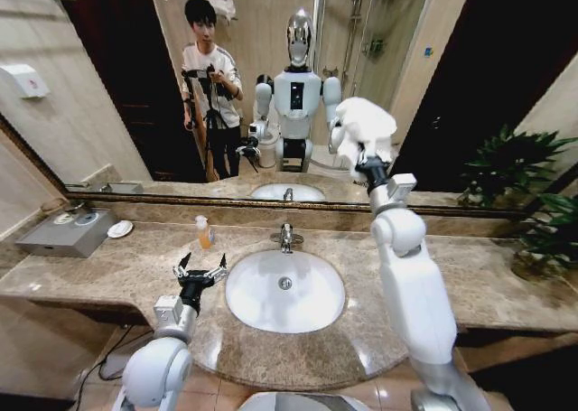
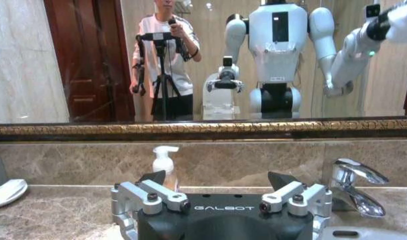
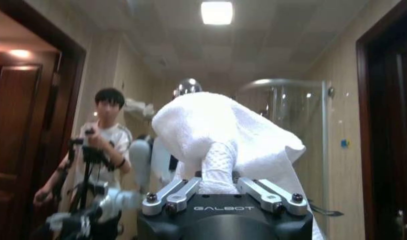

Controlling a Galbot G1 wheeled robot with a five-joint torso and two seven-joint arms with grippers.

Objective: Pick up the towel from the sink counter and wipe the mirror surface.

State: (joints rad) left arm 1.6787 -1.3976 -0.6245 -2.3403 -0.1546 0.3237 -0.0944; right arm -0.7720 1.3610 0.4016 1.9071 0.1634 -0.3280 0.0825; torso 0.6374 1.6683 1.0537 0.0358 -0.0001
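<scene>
1. Head view: the right gripper (image 1: 366, 154) is raised against the mirror (image 1: 117, 77), clenched on the towel (image 1: 363, 126), which bunches over the fingers so the cloth, not metal, meets the glass. I judge the wiping step to be in hand, with the towel pressed well above the mirror's lower frame, right of the faucet (image 1: 286, 237)

2. Head view: the left gripper (image 1: 200, 274) hovers low over the counter (image 1: 108, 275), near the front edge and just left of the basin (image 1: 284, 291), its fingers spread and holding nothing; it looks parked clear of the working arm

3. Left wrist view: the left gripper (image 2: 225, 189) faces the back wall with fingers apart and nothing between them. A soap bottle (image 2: 164, 162) stands at the counter's back edge, the faucet (image 2: 355, 186) to one side, a white dish (image 2: 7, 191) at the other. The mirror's dark gilt frame (image 2: 203, 127) runs above the backsplash

4. Right wrist view: the right gripper (image 3: 219, 187) pinches a fold of the towel (image 3: 223, 132), the rest mounding above the jaws as a pad for wiping

5. Surface and room: the counter is mottled brown marble with a bulging front edge. A grey box (image 1: 68, 232) sits at its left end, a plant (image 1: 533, 203) at its right. The room is a tiled bathroom with a dark wooden door and ceiling light reflected in the glass
</scene>
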